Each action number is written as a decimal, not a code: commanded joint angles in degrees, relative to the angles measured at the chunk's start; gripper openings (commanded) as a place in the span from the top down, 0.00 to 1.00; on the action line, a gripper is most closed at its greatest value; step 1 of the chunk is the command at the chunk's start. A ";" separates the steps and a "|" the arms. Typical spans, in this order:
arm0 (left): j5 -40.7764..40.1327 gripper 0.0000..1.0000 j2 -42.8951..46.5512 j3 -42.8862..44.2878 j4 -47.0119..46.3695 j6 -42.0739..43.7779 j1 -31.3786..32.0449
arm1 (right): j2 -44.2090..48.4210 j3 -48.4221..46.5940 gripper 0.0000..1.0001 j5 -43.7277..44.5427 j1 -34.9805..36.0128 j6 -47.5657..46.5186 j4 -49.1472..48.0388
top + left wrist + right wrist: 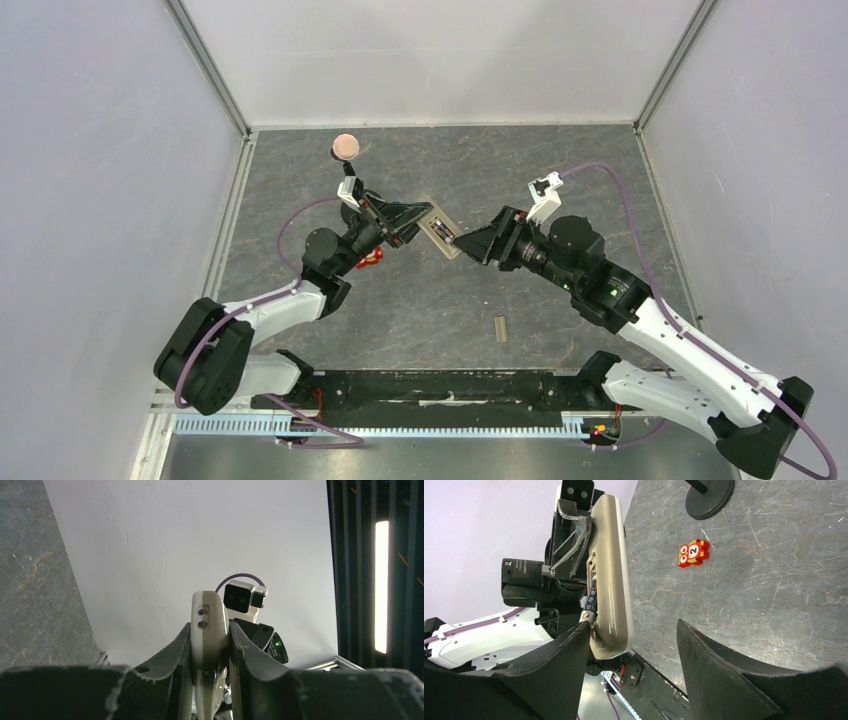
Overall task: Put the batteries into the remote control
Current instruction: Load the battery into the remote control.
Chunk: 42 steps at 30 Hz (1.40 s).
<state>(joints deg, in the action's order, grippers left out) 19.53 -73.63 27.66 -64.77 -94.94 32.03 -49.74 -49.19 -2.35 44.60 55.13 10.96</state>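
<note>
My left gripper is shut on the remote control and holds it above the table, its tan back up and the battery bay uncovered. The left wrist view has the remote control end-on between both fingers of the left gripper. From the right wrist, one dark battery lies in the bay of the remote control. My right gripper is open around the remote's near end, its left fingertip against the battery's end. Seen from above, the right gripper meets the remote's right end.
A small beige cover piece lies on the table in front of the arms. A red owl-shaped toy sits on the grey surface, partly under the left arm. A black stand with a pink ball is at the back.
</note>
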 commanded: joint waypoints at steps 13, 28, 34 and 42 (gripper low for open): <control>-1.21 0.98 2.34 0.02 0.57 0.02 0.84 | -1.64 0.98 0.34 -1.80 -0.15 -0.68 -3.39; -0.10 0.98 3.82 0.93 2.38 3.27 1.82 | -3.93 1.82 0.43 -2.03 -0.13 -0.57 -3.49; 1.12 0.98 4.60 2.00 3.63 6.36 2.49 | -5.22 1.65 0.49 -1.73 -0.13 0.59 -2.32; 2.04 0.98 5.77 2.30 5.00 9.35 2.79 | -7.48 0.09 0.54 -1.43 -0.12 0.56 1.34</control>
<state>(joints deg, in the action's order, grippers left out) 17.87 -70.52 27.22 -54.98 -88.01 32.62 -54.57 -48.21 -5.08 44.40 55.88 9.02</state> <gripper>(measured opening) 0.321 0.474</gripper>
